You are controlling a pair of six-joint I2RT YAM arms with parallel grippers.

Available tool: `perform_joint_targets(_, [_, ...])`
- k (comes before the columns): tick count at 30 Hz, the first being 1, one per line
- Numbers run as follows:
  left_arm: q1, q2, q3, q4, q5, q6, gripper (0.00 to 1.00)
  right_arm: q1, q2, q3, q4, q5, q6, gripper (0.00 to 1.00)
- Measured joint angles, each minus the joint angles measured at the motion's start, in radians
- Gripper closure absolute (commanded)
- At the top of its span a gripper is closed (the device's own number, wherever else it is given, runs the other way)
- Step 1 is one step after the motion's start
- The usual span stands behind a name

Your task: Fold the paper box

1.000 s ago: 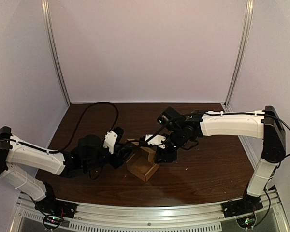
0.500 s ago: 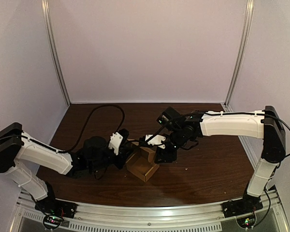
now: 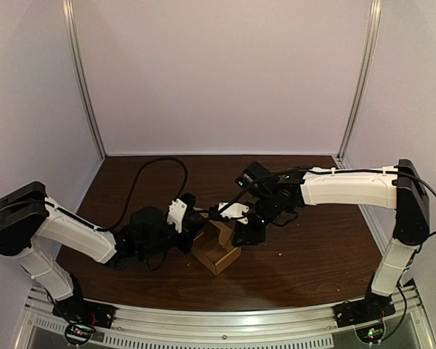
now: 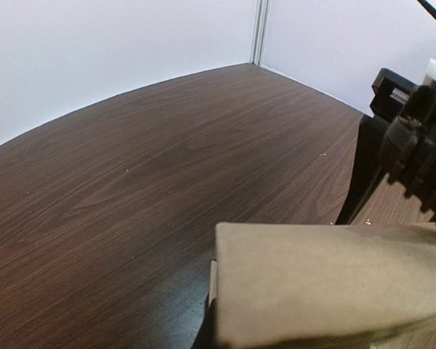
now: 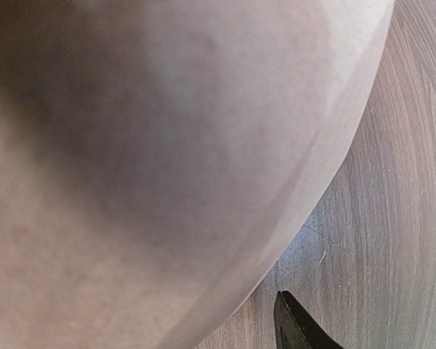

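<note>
One paper box [image 3: 216, 248] sits mid-frame on the counter [image 3: 312, 247], between left pincer [image 3: 190, 234] and right pincer [image 3: 245, 231]. Both perhaps touch it, but I cannot tell their grip.

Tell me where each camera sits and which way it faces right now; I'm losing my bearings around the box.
Top external: above and behind the robot, looking down on the table; both arms show, left gripper and right gripper both at the paper box.
Left wrist: low beside the box, facing across the table toward the far walls; own fingers not clearly visible.
Right wrist: close against the box's cardboard, looking down; one dark fingertip shows.
Shared: left wrist and top external both show the right gripper beside the box.
</note>
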Motion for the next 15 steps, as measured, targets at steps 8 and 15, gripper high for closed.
perform_joint_targets(8, [-0.018,0.004,-0.056,0.086,-0.009,-0.024,1.0,0.0,0.0,-0.019,0.005,-0.002,0.002,0.54])
perform_joint_targets(15, [-0.02,0.004,-0.135,0.201,-0.01,-0.016,0.99,0.003,0.0,-0.055,0.03,-0.001,0.001,0.54])
